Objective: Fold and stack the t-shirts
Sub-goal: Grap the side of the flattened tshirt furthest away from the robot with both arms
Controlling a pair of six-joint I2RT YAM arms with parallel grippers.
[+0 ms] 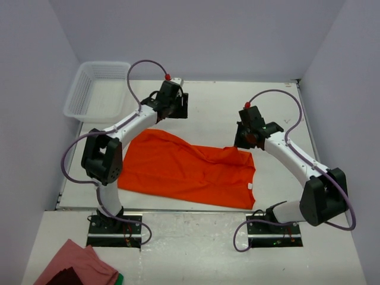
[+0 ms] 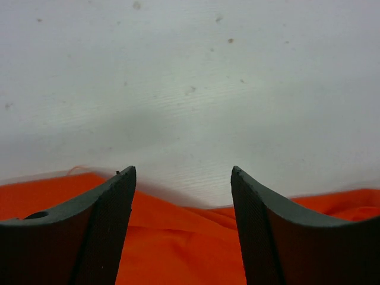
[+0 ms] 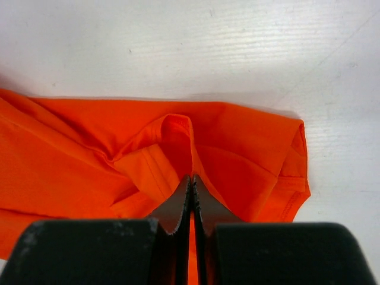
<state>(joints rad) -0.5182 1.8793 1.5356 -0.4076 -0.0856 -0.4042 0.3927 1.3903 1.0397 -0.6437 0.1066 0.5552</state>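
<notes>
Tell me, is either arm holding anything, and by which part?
The right tool pinches a raised fold of the orange t-shirt near its far right corner. The left tool is open, empty.

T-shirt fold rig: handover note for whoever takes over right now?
Left tool: open, empty, over the table just past the far edge of the orange t-shirt.
Right tool: shut on a pinch of fabric at the shirt's far right corner.
Shirt: rumpled on the table between the arms.
Done: no neat fold visible, nothing stacked.
Left: finish the fold, then stack.
Also around: pinkish cloth by the left base, white basket at the far left.
</notes>
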